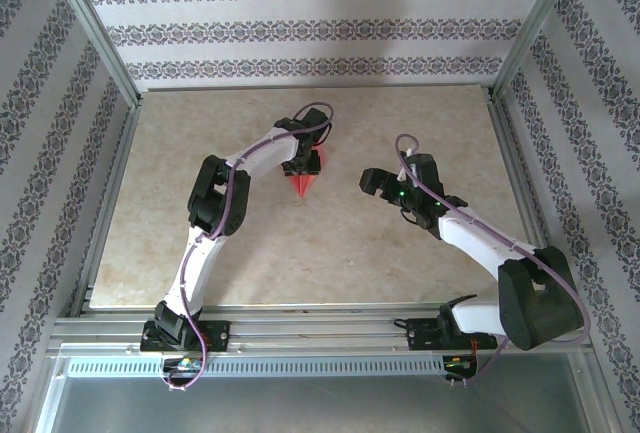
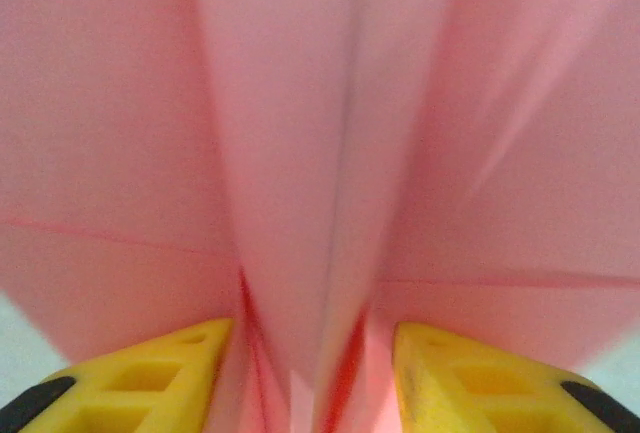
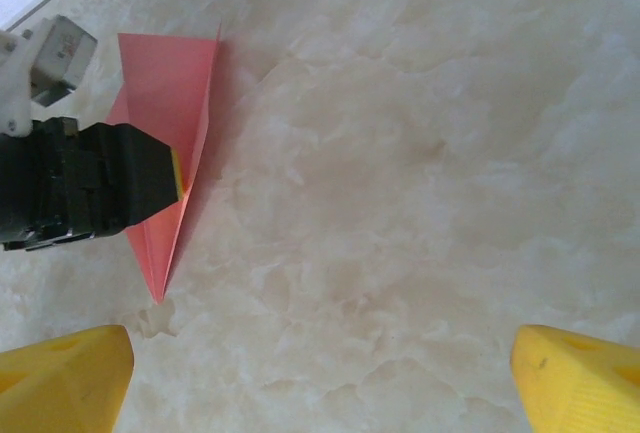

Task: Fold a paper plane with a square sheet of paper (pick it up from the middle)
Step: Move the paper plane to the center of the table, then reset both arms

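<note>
Because my left pincer is where everything meets, I begin there. Its yellow fingers stand on either side of the centre fold of the paper plane, and I cannot tell whether they pinch that ridge or merely straddle it. The plane lies on the table, a little toward 12 o'clock of the table's middle, with its nose aimed at 6 o'clock, toward my bases. My right pincer hangs at 3 o'clock of the plane, well apart from it, with its fingers spread wide and nothing between them.

As for progress, I judge the folding all but done. The square is now a narrow dart with a centre crease and wings. What seems left is a last press of the creases, or simply letting go (I would not swear which).

The paper is thin, matte and salmon-pink, with crisp straight creases and a sharp point. The table is smooth, cream and marbled. My fingertips are hard yellow blocks with hollow pockets.
</note>
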Robot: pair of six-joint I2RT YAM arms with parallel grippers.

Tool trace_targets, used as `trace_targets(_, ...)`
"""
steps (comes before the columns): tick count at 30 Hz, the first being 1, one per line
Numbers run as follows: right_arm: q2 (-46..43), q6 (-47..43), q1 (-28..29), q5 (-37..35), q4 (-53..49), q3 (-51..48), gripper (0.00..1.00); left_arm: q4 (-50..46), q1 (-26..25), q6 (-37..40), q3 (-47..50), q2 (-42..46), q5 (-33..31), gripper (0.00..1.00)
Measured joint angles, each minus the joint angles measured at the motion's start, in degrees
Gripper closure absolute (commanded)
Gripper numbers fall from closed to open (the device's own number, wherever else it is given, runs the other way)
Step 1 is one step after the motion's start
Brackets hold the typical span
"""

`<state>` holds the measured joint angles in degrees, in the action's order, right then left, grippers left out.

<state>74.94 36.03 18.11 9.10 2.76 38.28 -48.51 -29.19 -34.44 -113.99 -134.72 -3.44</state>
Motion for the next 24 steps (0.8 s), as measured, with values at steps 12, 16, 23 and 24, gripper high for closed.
trace_targets(12, -0.24, 0.11, -0.09, -0.11, -0.13, 0.02, 0.02, 0.09, 0.0, -0.52, 0.87, 9.4, -0.24, 0.46)
trace_targets(16, -1.53, -0.79, -1.14, -0.87, -1.62, 1.22, 0.02, 0.9, 0.07, -0.26, 4.2, 13.7, -1.57, 0.38)
trace_targets(23, -7.02, -7.89, -3.02, -7.43, -3.45, 7.15, 0.02, 10.99, 3.1, 1.68, 24.26, 35.71, -8.04, 0.09)
trace_targets(24, -8.0, -9.2, -3.15, -9.31, -3.45, 7.65, 0.02, 12.92, 4.07, 2.12, 28.04, 39.65, -9.55, 0.05)
